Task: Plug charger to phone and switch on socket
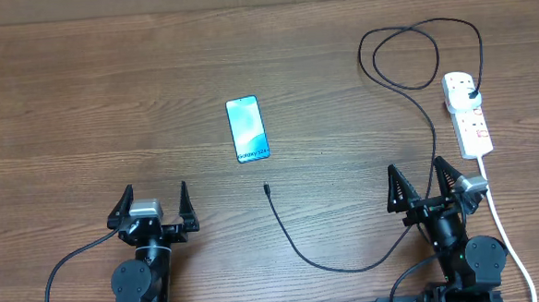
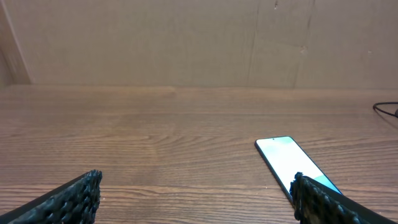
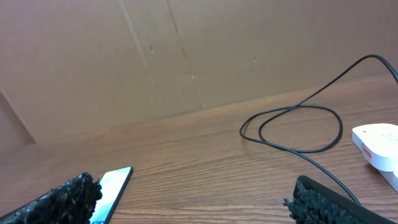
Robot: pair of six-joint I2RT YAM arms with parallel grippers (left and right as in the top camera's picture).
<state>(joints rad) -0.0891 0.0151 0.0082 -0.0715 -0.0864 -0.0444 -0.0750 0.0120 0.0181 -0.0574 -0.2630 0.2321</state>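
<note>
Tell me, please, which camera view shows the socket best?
The overhead view: the whole socket shows, red switch marks included, with the charger plugged in. The right wrist view catches only one end at its right edge; the left wrist view misses it.

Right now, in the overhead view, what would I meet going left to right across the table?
Left gripper → phone → charger connector tip → right gripper → white power strip.

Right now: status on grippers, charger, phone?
Left gripper, right gripper open, empty. Charger tip loose on table, apart from phone; plug in socket. Nothing between tip and phone.
</note>
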